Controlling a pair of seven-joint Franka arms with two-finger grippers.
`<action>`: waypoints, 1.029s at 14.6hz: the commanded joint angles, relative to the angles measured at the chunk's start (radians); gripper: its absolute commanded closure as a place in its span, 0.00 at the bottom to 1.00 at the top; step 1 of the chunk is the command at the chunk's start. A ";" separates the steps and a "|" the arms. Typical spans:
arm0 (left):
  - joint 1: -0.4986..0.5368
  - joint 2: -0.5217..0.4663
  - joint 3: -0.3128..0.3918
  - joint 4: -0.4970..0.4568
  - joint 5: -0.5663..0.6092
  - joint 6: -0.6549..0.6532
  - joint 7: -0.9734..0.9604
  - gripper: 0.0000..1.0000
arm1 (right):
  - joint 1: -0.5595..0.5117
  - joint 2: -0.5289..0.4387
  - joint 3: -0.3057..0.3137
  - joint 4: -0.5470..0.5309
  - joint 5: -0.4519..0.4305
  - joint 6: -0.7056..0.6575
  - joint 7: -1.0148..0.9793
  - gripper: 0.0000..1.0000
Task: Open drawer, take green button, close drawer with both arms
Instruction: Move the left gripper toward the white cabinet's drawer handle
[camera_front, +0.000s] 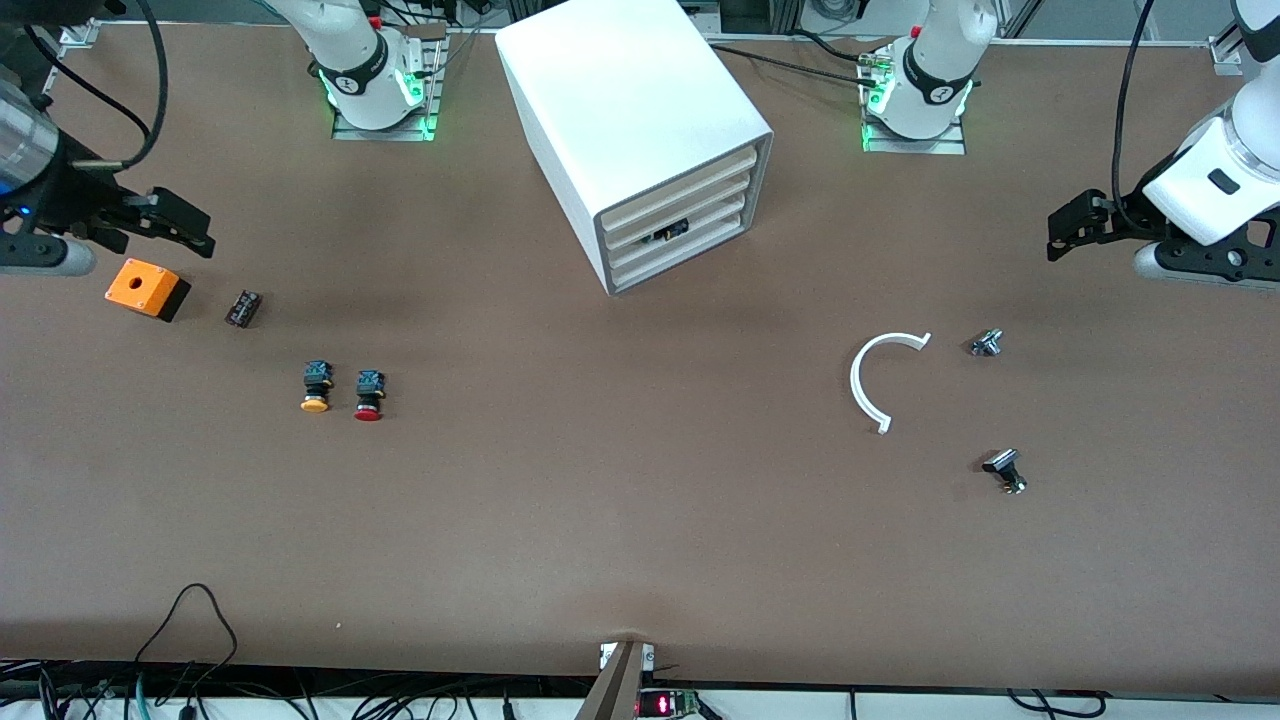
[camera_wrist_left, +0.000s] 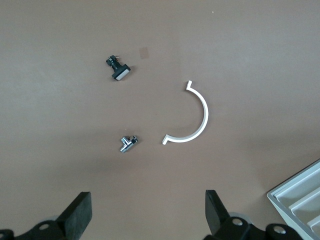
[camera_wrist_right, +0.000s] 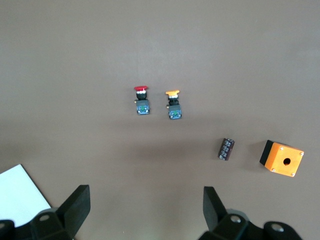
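- Front view: big white box cabinet (camera_front: 640, 130) w/ four cream-fronted drawers stands mid-table betw. the arm bases, all drawers shut; something dark shows in the gap at the shallow white drawer w/ cream front slat (camera_front: 683, 228), can't tell what. Green-capped button not seen.
- Left gripper (camera_front: 1066, 232) hangs over the table at left arm's end; right gripper (camera_front: 185, 228) over right arm's end, just above orange square box w/ round hole (camera_front: 142, 286).
- Left wrist view: left gripper (camera_wrist_left: 147, 212) fingers spread wide, holding nothing; white curved plastic half-ring (camera_wrist_left: 193, 117), small silver metal fitting (camera_wrist_left: 128, 143), black-and-grey small part (camera_wrist_left: 118, 69) on brown table (camera_wrist_left: 60, 150).
- Right wrist view: right gripper (camera_wrist_right: 146, 207) wide, empty; red-capped button (camera_wrist_right: 142, 99) beside yellow-capped button (camera_wrist_right: 174, 104); small black block (camera_wrist_right: 226, 149) near the orange box.
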 joint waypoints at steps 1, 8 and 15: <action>-0.005 0.027 0.000 0.007 -0.073 -0.089 0.011 0.00 | -0.004 0.021 0.010 -0.009 -0.013 -0.001 -0.014 0.00; -0.015 0.219 -0.104 0.004 -0.219 -0.120 0.021 0.00 | -0.002 0.134 0.016 -0.006 0.043 0.054 -0.009 0.01; -0.014 0.436 -0.181 -0.016 -0.522 0.036 0.293 0.00 | 0.037 0.214 0.016 0.000 0.069 0.146 0.061 0.01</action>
